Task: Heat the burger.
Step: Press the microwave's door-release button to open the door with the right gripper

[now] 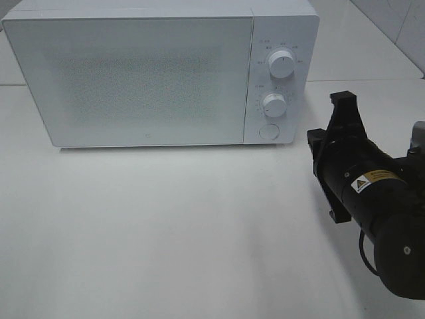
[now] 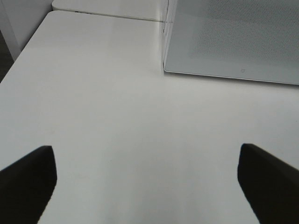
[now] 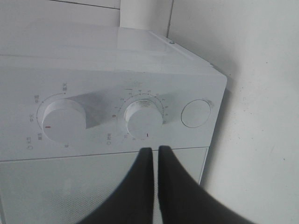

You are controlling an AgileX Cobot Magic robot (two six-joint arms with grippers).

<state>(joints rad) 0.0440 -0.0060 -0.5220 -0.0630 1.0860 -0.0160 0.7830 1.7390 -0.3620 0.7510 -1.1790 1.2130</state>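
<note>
Exterior high view: a white microwave (image 1: pixel 146 80) stands on a white table (image 1: pixel 166 226), its frosted door (image 1: pixel 133 83) closed. On the microwave's control panel, an upper knob (image 1: pixel 281 65) sits above a lower knob (image 1: pixel 273 104) and a round button (image 1: pixel 268 131). Printed marks ring both knobs but are too small to read; in the right wrist view a "0" shows beside the lower knob's numbered scale. A yellow warning sticker (image 1: pixel 372 179) on the right arm carries unreadable text. The right gripper (image 1: pixel 345 100) hovers just off the microwave's panel side, jaws pressed together on nothing, tips aimed toward the lower knob without touching it. The left gripper (image 2: pixel 145 154) hangs over bare table before the microwave's door, jaws spread wide, empty. The burger's position, look and heading cannot be told.
</note>
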